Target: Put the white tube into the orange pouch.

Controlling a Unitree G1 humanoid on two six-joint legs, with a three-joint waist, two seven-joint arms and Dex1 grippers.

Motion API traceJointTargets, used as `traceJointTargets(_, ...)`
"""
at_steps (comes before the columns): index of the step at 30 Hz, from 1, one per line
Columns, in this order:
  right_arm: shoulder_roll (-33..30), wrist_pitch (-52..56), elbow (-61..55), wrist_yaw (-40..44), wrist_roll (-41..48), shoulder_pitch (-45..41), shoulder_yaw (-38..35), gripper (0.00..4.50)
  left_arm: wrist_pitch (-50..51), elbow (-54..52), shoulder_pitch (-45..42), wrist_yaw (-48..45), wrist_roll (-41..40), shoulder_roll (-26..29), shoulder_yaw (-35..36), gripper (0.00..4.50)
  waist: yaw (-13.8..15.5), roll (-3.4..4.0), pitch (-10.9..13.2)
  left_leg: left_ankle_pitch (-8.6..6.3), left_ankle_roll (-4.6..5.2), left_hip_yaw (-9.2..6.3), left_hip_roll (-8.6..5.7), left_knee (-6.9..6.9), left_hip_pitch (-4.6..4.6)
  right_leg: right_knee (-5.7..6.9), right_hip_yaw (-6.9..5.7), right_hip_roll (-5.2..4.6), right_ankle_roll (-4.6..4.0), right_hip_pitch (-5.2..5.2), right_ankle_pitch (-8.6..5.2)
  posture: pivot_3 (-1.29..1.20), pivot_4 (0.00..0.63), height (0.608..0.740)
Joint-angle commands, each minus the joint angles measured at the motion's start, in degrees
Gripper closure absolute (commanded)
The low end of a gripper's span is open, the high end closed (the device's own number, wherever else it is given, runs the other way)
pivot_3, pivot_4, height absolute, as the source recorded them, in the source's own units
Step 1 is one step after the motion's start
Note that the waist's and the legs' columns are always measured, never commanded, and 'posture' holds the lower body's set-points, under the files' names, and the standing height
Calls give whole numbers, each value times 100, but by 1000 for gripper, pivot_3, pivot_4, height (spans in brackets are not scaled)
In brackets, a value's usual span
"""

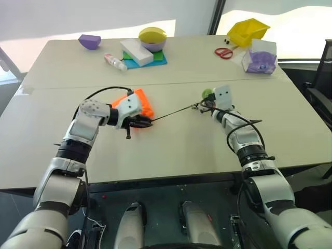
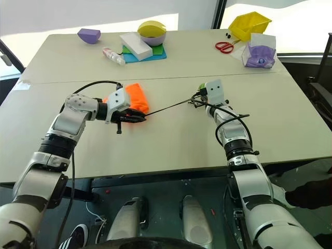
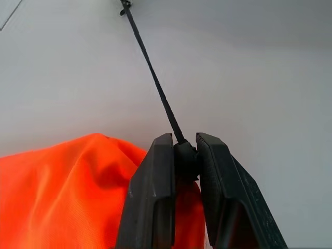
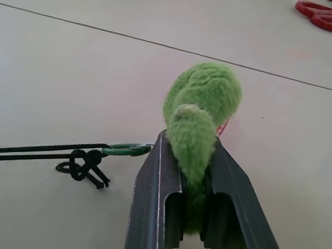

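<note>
The orange pouch (image 1: 141,104) lies crumpled on the table left of centre. My left gripper (image 1: 142,123) is at its mouth, shut on the black stopper where the dark cord (image 1: 174,112) leaves the fabric (image 3: 62,192). The cord runs taut to the right and ends in a green ring (image 4: 127,149). A green fuzzy ball (image 4: 202,98) hangs at that ring, and my right gripper (image 1: 207,98) is shut on it. The white tube is out of view.
At the back stand a clear bottle with pink ends (image 1: 115,61), a white block on blue and green pads (image 1: 137,52), a yellow-and-purple ball (image 1: 152,38) and a purple wedge (image 1: 89,41). Red scissors (image 1: 224,52), a yellow bin (image 1: 248,30) and a purple bag (image 1: 262,59) sit back right.
</note>
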Motion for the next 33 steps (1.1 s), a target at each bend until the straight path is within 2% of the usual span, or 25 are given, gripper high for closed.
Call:
traceJointTargets(1, -69, 13, -421, 130, 53, 92, -163, 2383, 342, -386, 165, 154, -358, -21, 267, 1988, -2, 0, 0, 0, 0, 0, 0, 0, 0, 0, 0, 0, 0, 0, 0, 0, 150, 740)
traceJointTargets(4, -177, 79, -904, 580, -44, 342, 43, 898, 1003, -937, 413, 156, -819, -94, 447, 608, -14, 0, 0, 0, 0, 0, 1, 0, 1, 3, 0, 2, 6, -1, 4, 0, 150, 740)
traceJointTargets(6, -362, 222, -1654, 1139, 23, 681, 220, 385, 1287, -1224, 571, 371, -1123, -110, 751, 73, -7, 0, 0, 0, 0, 0, 1, 4, 3, 6, 0, 2, 3, -1, 3, 0, 150, 740)
traceJointTargets(7, -424, 290, -2007, 1375, 108, 832, 259, 88, 1359, -1311, 611, 484, -1212, -92, 869, 73, -3, 0, 0, 0, 0, -1, 1, 5, 3, 8, 1, 2, -2, -1, 1, 0, 150, 740)
traceJointTargets(11, -673, 261, -3167, 2022, 307, 1368, 308, 88, 1081, -1256, 632, 1012, -1234, 69, 1271, 73, 1, 0, 0, 0, 0, -4, 1, 4, 3, 7, -1, 2, 5, 1, -1, 0, 150, 740)
traceJointTargets(14, -974, -197, -3701, 2340, 160, 1770, 346, 88, 875, -1079, 770, 1289, -1298, 196, 1618, 73, 3, 0, 0, 0, 0, -3, 1, 12, 5, 7, -1, 1, 0, 5, -2, 0, 150, 740)
traceJointTargets(19, -1392, -234, -4737, 3202, 669, 2688, 312, 88, 605, -1125, 1401, 1888, -1449, 249, 2214, 73, 6, -2, -1, -1, -1, -1, 1, 8, 11, 0, -1, -5, -2, 15, -3, 0, 150, 740)
traceJointTargets(25, -1510, -260, -5092, 3428, 834, 3279, 138, 88, 604, -1733, 2217, 2065, -1706, 484, 2637, 73, 10, -2, -1, -1, -3, 0, 2, 15, 12, 0, -2, -5, -12, 14, 2, 0, 150, 740)
traceJointTargets(33, -1732, -230, -5017, 3489, 880, 3517, -156, 88, 603, -2030, 2944, 2255, -1923, 592, 2896, 73, 15, -3, -2, -3, -6, 11, 2, 16, 13, -18, -4, -23, -34, 16, 15, 0, 150, 740)
